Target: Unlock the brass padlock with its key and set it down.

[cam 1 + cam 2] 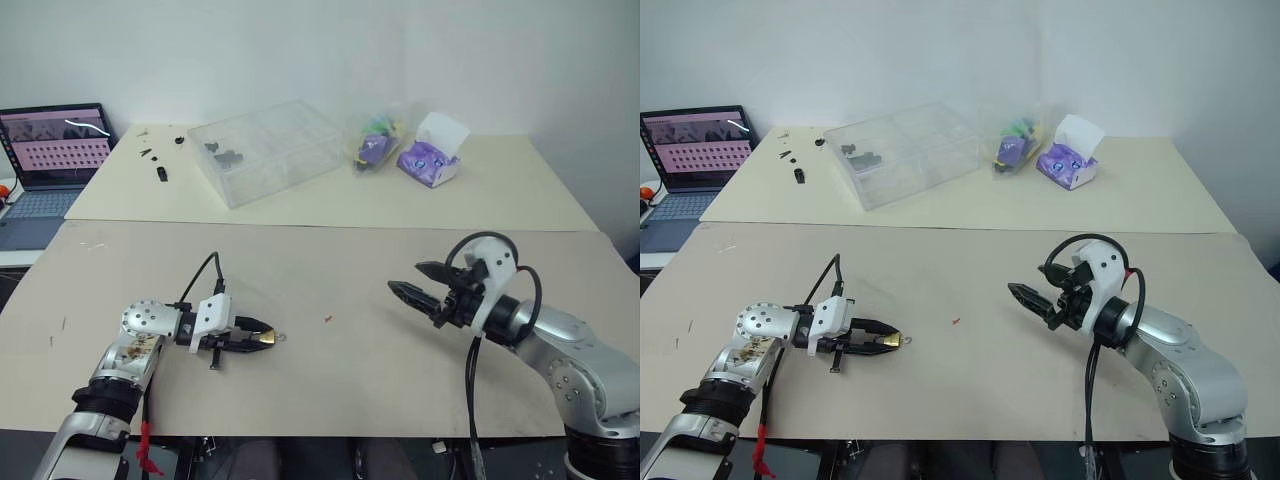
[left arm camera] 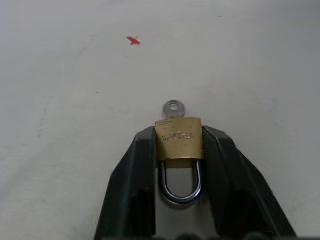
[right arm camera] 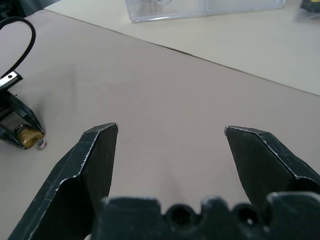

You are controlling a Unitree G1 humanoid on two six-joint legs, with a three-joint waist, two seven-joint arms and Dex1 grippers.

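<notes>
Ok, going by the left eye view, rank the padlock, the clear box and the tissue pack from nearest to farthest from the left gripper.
1. Padlock: clamped between the left gripper's jaws, just above the near table.
2. Clear box: on the far table, straight beyond the gripper.
3. Tissue pack: on the far table too, well off to the robot's right.
</notes>
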